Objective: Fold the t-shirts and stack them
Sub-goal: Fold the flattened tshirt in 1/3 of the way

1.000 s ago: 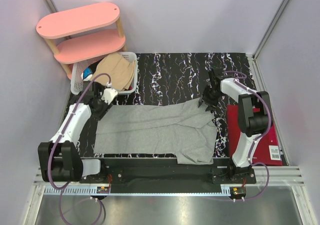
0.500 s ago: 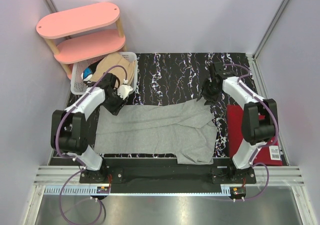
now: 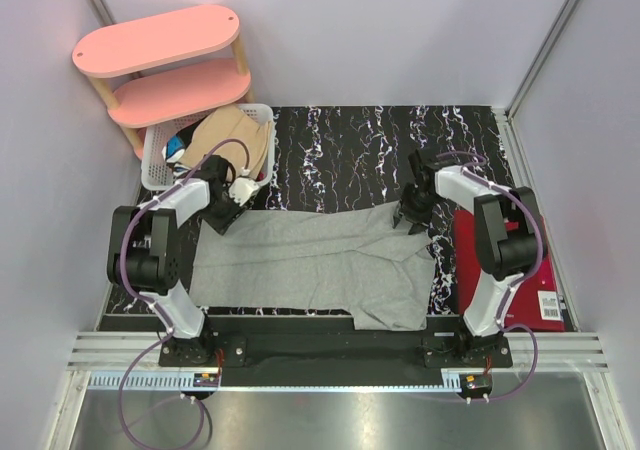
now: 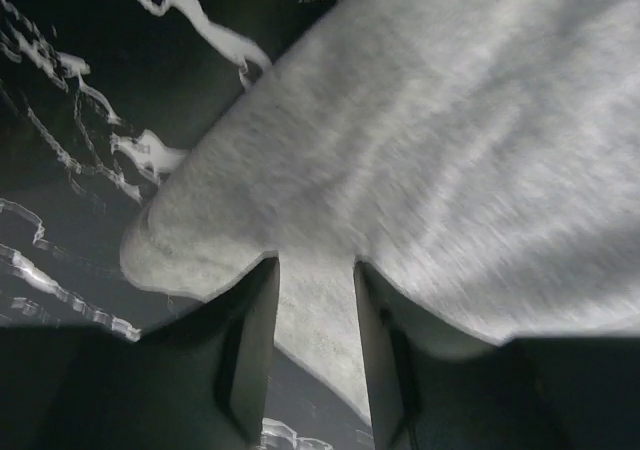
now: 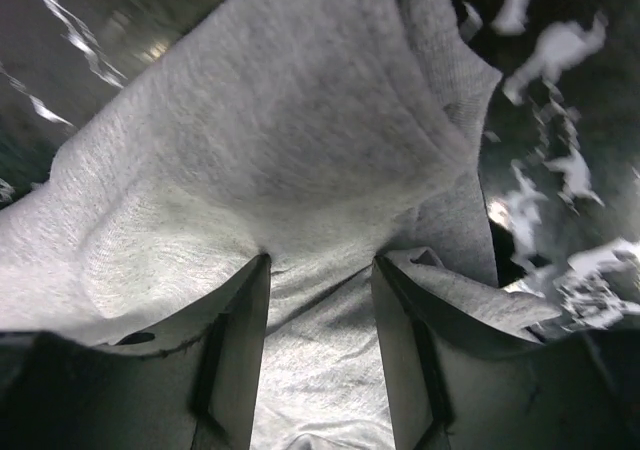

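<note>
**A:** Since a second ago the left arm (image 3: 185, 198) has swung inward, bringing the left jaws onto the far left corner of the grey t-shirt (image 3: 310, 265). The right arm (image 3: 455, 185) has moved only slightly, so the right jaws are still at the far right corner.

**B:** How do the jaws stand?

**A:** Both pairs are spread. The left fingers (image 4: 250, 360) straddle the shirt's rounded edge, with grey cloth filling the gap. The right fingers (image 5: 235, 360) do likewise, with a bunched fold just ahead of them.

**B:** Pinching anything?

**A:** I can't tell. Cloth sits between them, that's all.

**B:** And the shirt?

**A:** It lies on the marbled surface (image 3: 340, 150), stretching from one pair of jaws to the other. A tan t-shirt (image 3: 235, 135) lies in the white basket (image 3: 152, 165), just beyond the left jaws.
</note>
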{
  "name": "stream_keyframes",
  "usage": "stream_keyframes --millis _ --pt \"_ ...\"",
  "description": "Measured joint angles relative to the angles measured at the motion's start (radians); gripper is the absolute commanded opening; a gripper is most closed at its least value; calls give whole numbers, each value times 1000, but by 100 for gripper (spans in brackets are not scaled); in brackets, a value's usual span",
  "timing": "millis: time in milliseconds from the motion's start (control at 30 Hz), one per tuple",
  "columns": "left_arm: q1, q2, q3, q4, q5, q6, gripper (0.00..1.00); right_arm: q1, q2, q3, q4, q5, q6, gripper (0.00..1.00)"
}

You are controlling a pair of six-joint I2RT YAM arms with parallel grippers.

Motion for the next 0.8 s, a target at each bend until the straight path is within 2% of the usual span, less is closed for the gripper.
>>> stream_keyframes --millis 100,300,533,800 --pt "18 -13 -32 42 1 17 40 1 -72 -77 -10 26 0 56" --pt "23 -33 -75 93 2 25 40 1 -171 -94 -50 66 -4 63" --pt "27 -77 -133 109 -24 32 40 2 -214 -116 -51 132 -4 64" --pt "61 -155 -218 114 -42 51 40 2 -220 -192 -58 140 -5 63"
